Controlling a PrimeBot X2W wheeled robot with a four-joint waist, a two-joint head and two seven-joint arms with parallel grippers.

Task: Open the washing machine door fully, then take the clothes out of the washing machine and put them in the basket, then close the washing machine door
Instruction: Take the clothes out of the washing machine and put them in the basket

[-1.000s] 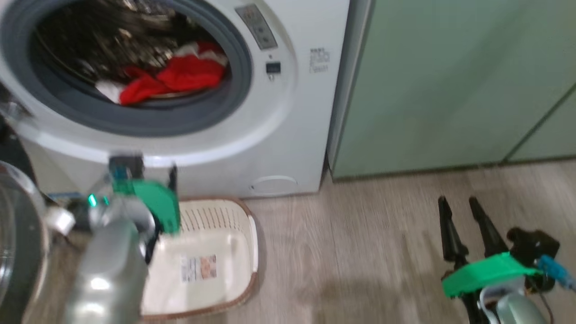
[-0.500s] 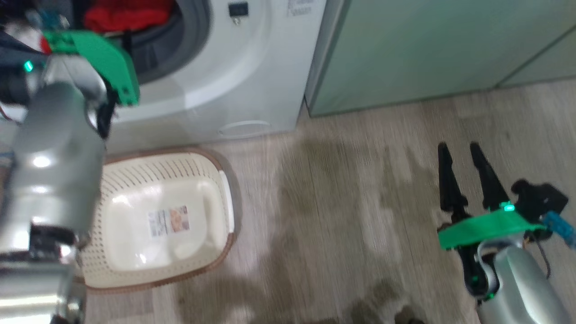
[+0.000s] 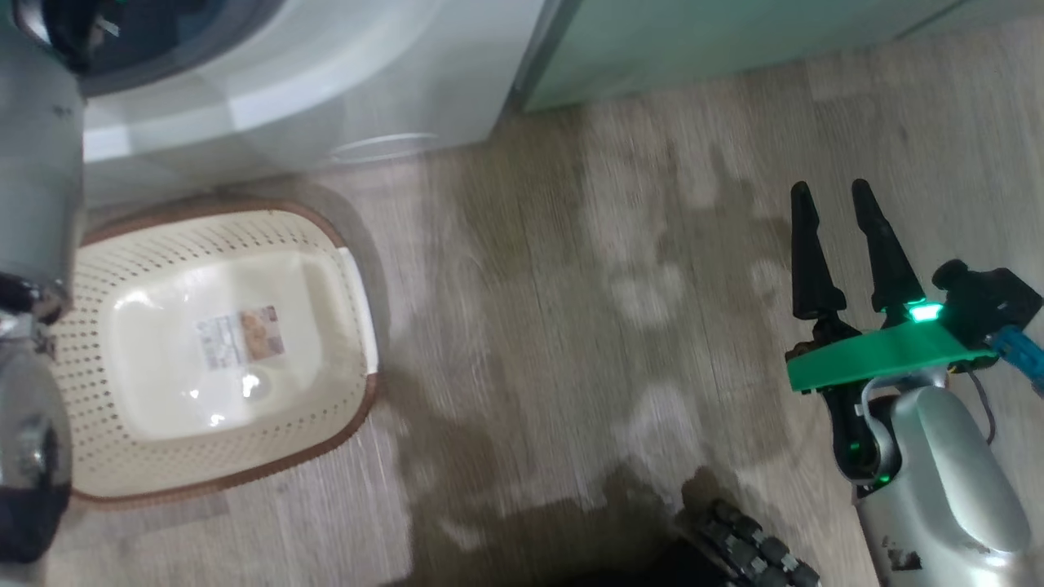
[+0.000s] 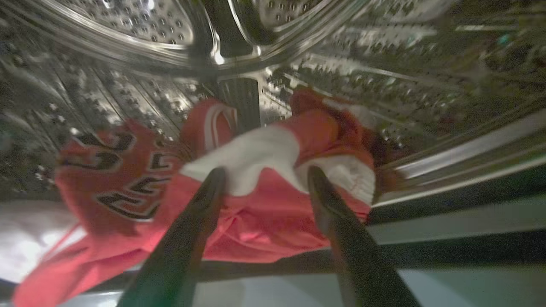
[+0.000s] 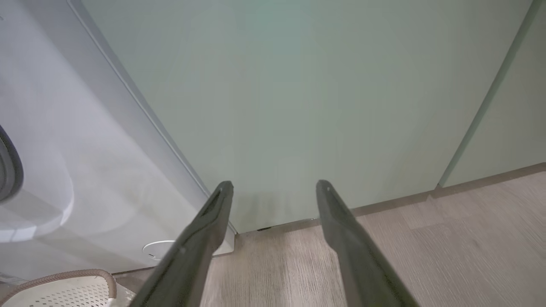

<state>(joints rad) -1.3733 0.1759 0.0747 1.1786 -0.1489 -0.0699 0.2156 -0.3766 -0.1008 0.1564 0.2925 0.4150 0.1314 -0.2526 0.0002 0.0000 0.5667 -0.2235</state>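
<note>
Clothes (image 4: pixel 256 226) lie mid-frame in the left wrist view inside the washing machine (image 3: pixel 285 90), left pincer (image 4: pixel 265 170) spread wide right by them, right pincer (image 3: pixel 832 187) equally wide at head view right, basket (image 3: pixel 77 383) lower left.

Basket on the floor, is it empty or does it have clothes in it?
Empty: the basket shows a bare base with its label, and the red jersey lies inside the washing machine drum.

Probably a home laundry corner: washing machine (image 3: pixel 285 98), green cabinets (image 5: pixel 298 106), wood-look floor (image 3: pixel 571 285).
</note>
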